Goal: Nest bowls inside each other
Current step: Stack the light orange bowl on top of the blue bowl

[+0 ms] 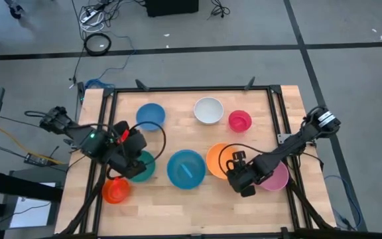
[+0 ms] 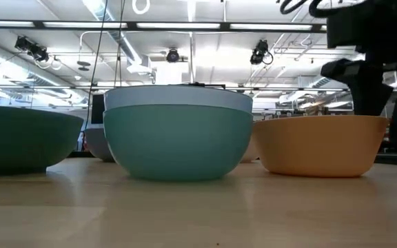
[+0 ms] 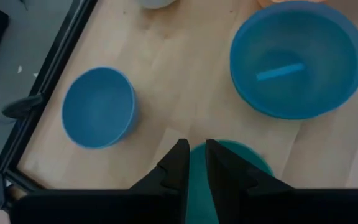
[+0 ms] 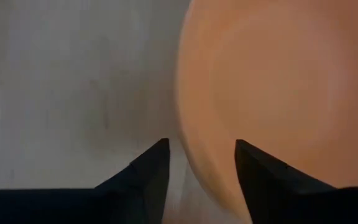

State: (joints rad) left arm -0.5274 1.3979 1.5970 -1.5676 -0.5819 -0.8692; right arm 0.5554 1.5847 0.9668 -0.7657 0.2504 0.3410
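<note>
On your left, near the front edge of the tabletop (image 1: 197,206), the small orange bowl (image 1: 116,190) sits just in front of the left end effector (image 3: 192,163), whose fingers are pinched narrow high above the teal bowl (image 3: 229,180), not gripping it. Farther back on that side stands a small blue bowl (image 1: 150,115). In the middle, the large blue bowl (image 1: 186,168) rests alone. Beyond it, at the far side, you have the white bowl (image 1: 208,110) and the red-pink bowl (image 1: 239,120). To the right, the right end effector (image 4: 197,163) stands fairly wide, straddling the near rim of the larger orange bowl (image 4: 272,93) — the pink bowl (image 1: 277,178) lies just right of it, under the arm.
</note>
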